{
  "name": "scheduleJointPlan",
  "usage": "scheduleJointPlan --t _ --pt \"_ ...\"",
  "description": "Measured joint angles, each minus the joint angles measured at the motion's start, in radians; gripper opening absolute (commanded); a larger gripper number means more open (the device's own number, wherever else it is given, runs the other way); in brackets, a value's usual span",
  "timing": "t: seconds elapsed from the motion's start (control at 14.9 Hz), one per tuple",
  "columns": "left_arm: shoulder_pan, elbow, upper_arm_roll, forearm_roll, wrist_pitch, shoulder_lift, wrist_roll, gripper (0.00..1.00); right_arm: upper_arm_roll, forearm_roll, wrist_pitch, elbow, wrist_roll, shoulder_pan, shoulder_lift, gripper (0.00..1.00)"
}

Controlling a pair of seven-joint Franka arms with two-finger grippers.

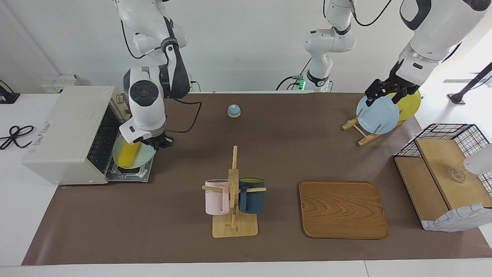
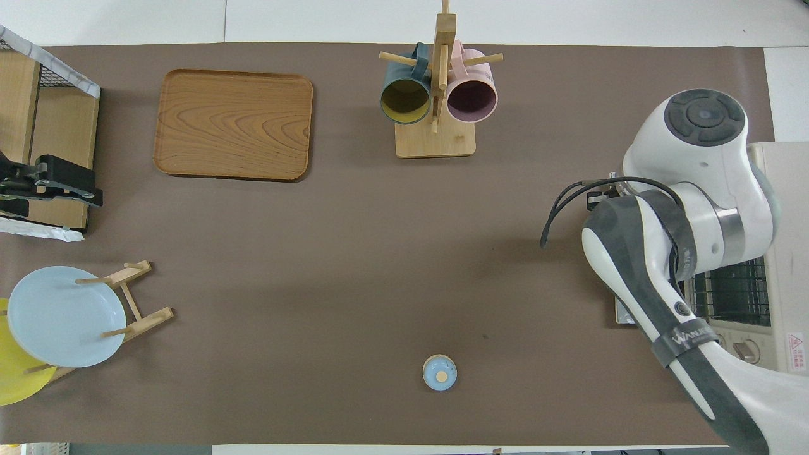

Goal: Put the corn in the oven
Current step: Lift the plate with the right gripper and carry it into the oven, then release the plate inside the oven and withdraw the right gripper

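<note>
The corn (image 1: 128, 156) lies on a pale green plate (image 1: 149, 154) at the mouth of the off-white oven (image 1: 65, 130). The oven's door (image 1: 130, 176) is dropped open, and the plate rests over it, partly inside against the wire rack. My right gripper (image 1: 161, 143) is low at the plate's rim, on the side away from the oven. In the overhead view the right arm hides the corn and plate, and only the oven (image 2: 787, 189) shows. My left gripper (image 1: 384, 94) waits open and empty in the air near the plate rack; it also shows in the overhead view (image 2: 69, 189).
A mug rack (image 1: 232, 192) with a pink and a dark mug stands mid-table, with a wooden tray (image 1: 343, 209) beside it. A small blue knob (image 1: 233, 110) lies nearer the robots. A blue plate (image 1: 377, 114), a yellow plate (image 1: 411, 102) and a wire-and-wood basket box (image 1: 446, 173) are at the left arm's end.
</note>
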Motion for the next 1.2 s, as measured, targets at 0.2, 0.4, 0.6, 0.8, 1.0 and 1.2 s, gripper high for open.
scheduleJointPlan --t 0.2,0.4,0.6,0.8,1.0,1.2 --pt "0.000 0.000 0.000 0.000 0.000 0.000 0.000 1.00 0.000 -0.001 0.016 -0.075 -0.046 -0.056 -0.047 0.00" --pt "0.000 0.000 0.000 0.000 0.000 0.000 0.000 1.00 0.001 -0.003 0.067 -0.136 -0.095 -0.105 -0.065 0.00" --pt "0.000 0.000 0.000 0.000 0.000 0.000 0.000 1.00 0.001 -0.004 0.081 -0.151 -0.180 -0.172 -0.072 0.00" --pt "0.000 0.000 0.000 0.000 0.000 0.000 0.000 1.00 0.001 -0.004 0.081 -0.151 -0.209 -0.201 -0.076 0.00" --pt "0.000 0.000 0.000 0.000 0.000 0.000 0.000 1.00 0.003 -0.005 0.081 -0.154 -0.222 -0.201 -0.076 0.18" --pt "0.000 0.000 0.000 0.000 0.000 0.000 0.000 1.00 0.003 -0.005 0.081 -0.172 -0.224 -0.203 -0.076 0.37"
